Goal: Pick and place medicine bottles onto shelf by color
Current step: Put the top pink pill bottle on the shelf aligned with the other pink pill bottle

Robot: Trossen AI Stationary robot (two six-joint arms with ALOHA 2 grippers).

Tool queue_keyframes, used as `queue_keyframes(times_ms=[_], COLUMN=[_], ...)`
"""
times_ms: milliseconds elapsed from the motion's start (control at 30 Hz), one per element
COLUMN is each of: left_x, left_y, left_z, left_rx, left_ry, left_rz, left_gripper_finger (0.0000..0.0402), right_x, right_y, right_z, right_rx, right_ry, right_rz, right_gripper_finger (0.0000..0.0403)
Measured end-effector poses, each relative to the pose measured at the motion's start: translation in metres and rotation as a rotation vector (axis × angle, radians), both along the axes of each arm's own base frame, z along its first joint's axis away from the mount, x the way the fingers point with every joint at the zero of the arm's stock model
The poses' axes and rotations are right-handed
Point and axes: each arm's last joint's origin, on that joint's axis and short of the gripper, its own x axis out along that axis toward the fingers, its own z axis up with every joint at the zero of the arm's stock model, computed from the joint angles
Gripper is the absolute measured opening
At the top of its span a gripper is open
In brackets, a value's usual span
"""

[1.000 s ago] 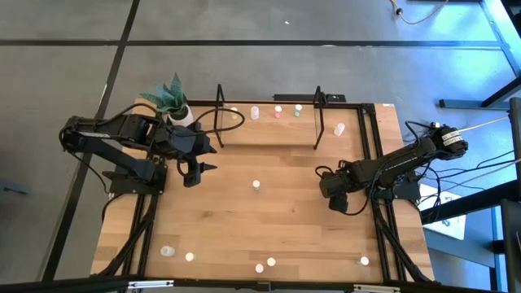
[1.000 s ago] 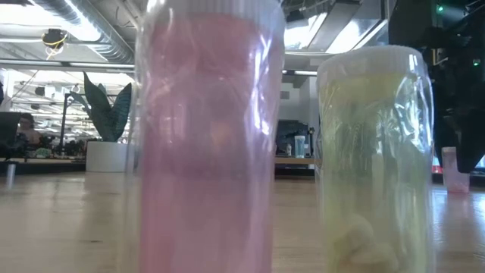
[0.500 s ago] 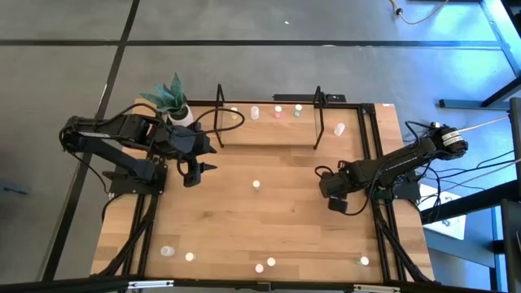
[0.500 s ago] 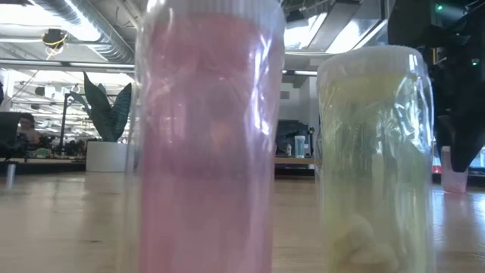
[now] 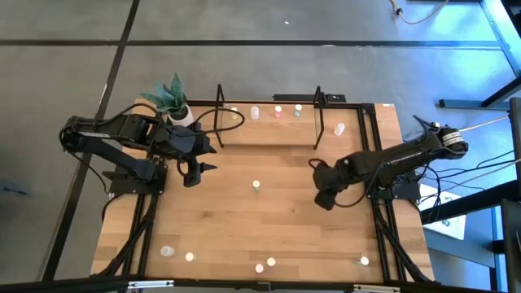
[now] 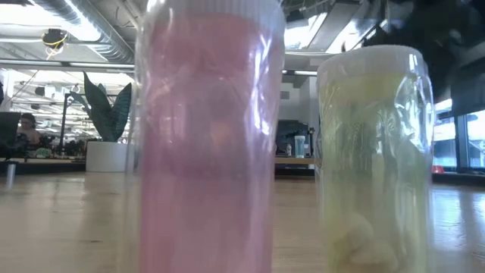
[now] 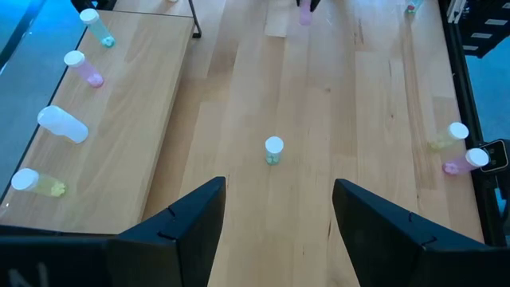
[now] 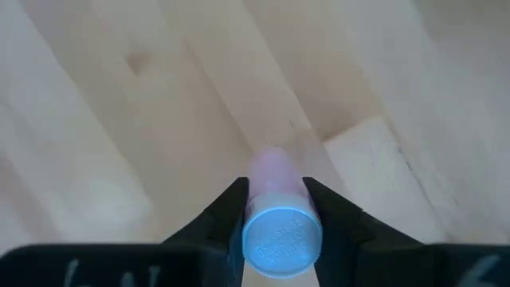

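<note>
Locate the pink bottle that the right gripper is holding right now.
The pink bottle sits clamped between the right gripper fingers, lifted above the table's right-centre in the high view, below the shelf's right end.

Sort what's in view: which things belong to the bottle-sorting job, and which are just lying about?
Part of the job:
- pink bottle clamped in the right gripper
- bottles on the shelf
- greenish bottle mid-table
- loose bottles along the table's near edge
- left gripper, open, waiting beside the shelf

Just lying about:
- potted plant
</note>
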Motion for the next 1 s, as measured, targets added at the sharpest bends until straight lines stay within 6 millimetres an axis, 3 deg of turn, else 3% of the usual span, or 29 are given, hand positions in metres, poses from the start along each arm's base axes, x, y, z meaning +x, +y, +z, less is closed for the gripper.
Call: queue_keyframes(times_ms=[300, 533, 733, 1000], left_x=[0.0, 0.0, 0.0, 0.0], left_y=[0.0, 0.0, 0.0, 0.004], left_z=[0.0, 0.0, 0.0, 0.001], left_rx=[0.0, 0.0, 0.0, 0.092], left_ry=[0.0, -0.001, -0.002, -0.017], left_rz=[0.0, 0.0, 0.001, 0.094], left_gripper_finger=[0.0226, 0.0226, 0.0226, 0.0226], right_x=[0.034, 0.069, 0.104, 0.152], right_y=[-0.029, -0.061, -0.101, -0.156], right_z=[0.082, 0.118, 0.127, 0.103], right_rx=[-0.008, -0.104, -0.157, -0.199], right_ry=[-0.096, -0.084, -0.065, -0.008], right_rz=[-0.052, 0.05, 0.113, 0.201], right_gripper_finger=[0.0103, 0.0103, 0.0103, 0.0103])
